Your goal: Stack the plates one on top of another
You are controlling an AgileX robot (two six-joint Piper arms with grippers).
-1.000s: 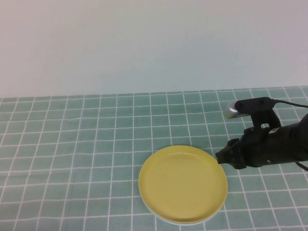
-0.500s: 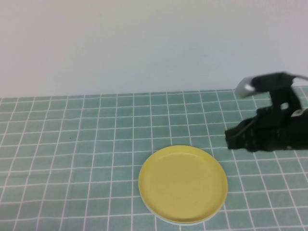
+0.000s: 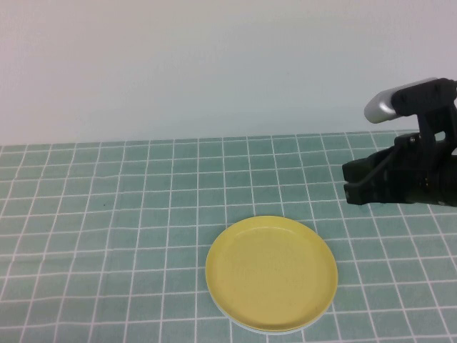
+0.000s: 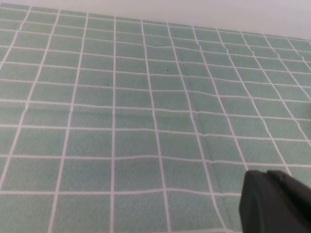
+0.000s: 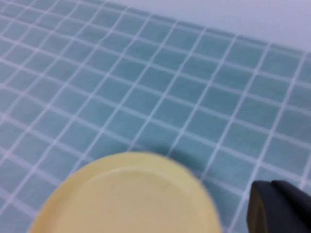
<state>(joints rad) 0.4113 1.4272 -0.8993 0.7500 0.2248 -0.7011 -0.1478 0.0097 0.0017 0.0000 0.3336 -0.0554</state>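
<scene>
The yellow plate (image 3: pixel 271 274) lies flat on the table (image 3: pixel 107 214), which is covered with a green checked cloth. A thin pale edge shows under the yellow plate's near rim, so it seems to sit on top of at least one other plate. That lower plate's colour reads as white at best, and whether a blue one lies beneath cannot be told from above. No other plate shows anywhere else on the table, which suits a stack already built, with the yellow one as its top layer.

The right gripper (image 3: pixel 348 184) hangs in the air beyond the yellow plate's right rim, well clear of it and touching nothing. Its fingers are drawn together with no gap showing between them, and they carry nothing. Being empty and apart from the stack fits an arm that has no more plates to bring. In the right wrist view the yellow plate (image 5: pixel 126 194) fills the lower part of the picture, with only the dark fingertip (image 5: pixel 279 206) at the corner.

The left gripper (image 4: pixel 277 204) is out of the high view. Its own camera sees only bare cloth away from the yellow plate, so it appears parked. Its dark tips lie close together, with no more than a seam between them, and they hold nothing.
</scene>
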